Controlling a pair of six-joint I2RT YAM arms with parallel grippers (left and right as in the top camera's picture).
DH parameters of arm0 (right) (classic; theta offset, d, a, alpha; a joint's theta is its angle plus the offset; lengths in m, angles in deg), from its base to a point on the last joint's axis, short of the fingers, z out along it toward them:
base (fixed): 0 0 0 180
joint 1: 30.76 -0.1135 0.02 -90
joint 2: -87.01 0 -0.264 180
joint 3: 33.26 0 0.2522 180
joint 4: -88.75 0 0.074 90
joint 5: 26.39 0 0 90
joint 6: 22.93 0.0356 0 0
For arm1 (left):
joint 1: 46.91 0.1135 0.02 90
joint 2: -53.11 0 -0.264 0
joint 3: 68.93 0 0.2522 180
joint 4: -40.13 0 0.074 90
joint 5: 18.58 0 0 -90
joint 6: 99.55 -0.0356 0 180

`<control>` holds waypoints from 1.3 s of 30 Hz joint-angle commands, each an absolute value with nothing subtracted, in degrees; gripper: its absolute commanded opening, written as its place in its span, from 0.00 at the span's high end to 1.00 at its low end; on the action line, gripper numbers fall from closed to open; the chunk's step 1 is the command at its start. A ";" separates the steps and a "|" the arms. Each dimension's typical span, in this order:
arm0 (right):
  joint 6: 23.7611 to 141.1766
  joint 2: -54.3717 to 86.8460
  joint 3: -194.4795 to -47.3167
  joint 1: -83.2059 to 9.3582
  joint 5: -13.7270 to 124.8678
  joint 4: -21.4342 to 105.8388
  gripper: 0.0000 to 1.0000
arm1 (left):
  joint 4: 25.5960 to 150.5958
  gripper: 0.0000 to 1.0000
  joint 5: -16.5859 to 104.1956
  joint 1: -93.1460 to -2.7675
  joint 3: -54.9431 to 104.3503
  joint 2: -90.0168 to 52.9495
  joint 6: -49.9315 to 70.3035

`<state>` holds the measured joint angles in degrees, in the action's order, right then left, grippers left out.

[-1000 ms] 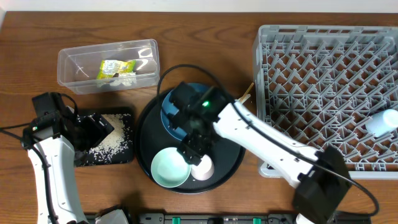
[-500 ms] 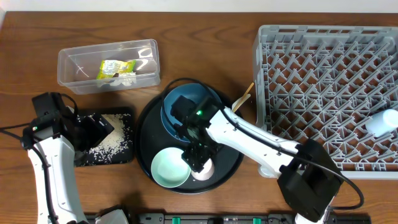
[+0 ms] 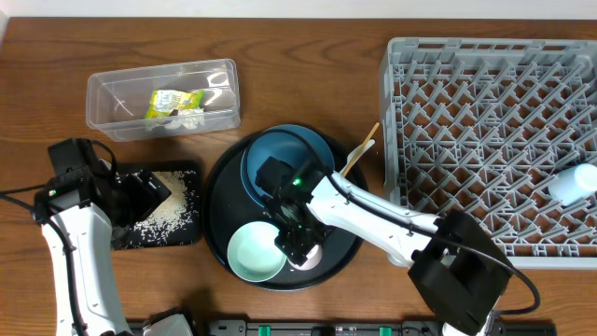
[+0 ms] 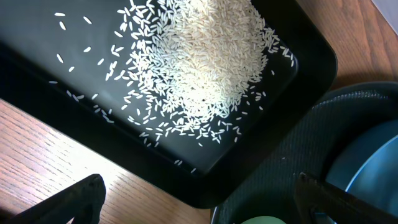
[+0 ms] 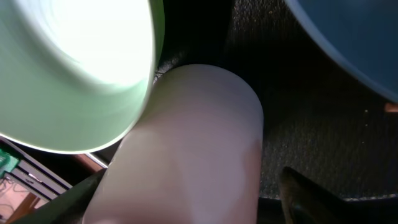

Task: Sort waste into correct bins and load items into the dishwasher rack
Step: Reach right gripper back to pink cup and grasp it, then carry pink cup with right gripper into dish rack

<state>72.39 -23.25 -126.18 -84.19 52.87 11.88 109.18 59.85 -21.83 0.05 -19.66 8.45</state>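
Right end effector point(image 3: 300, 245) low over the round black tray point(image 3: 216, 201), fingers point(image 5: 298, 194) spread to either side of the pink cup point(image 5: 193, 143), straddling it without clamping. Pink cup on that tray at its near edge, just beside the mint-green bowl point(image 3: 254, 250); wide blue bowl point(image 3: 270, 149) at the tray's far side. Left end effector point(image 4: 199, 199) parted wide too, nothing between its fingers, above the shallow black tray point(image 4: 37, 50) with the heap of rice point(image 4: 205, 56). Snack wrapper point(image 3: 175, 103) inside the clear tub point(image 3: 112, 93) on the counter point(image 3: 308, 65). Chopstick point(image 3: 364, 147) between blue bowl and dishwasher rack point(image 3: 485, 121). Pale blue cup point(image 3: 574, 184) at the rack's right edge.
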 commanded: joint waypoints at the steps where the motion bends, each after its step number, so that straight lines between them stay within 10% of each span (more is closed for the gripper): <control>1: 73.59 -23.75 -125.89 -84.80 53.20 12.07 0.23 | 109.33 0.02 60.59 -21.63 0.33 -19.88 8.12; 18: 73.90 -23.55 -125.96 -84.78 53.09 10.80 0.44 | 109.33 0.02 60.59 -21.63 0.33 -19.88 8.12; 39: 73.64 -13.26 -131.01 -81.98 53.09 6.00 0.47 | 109.31 0.02 60.59 -21.63 0.33 -19.88 8.14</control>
<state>73.46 -17.76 -128.25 -83.60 53.35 6.59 109.18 59.83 -21.83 0.05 -19.66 8.45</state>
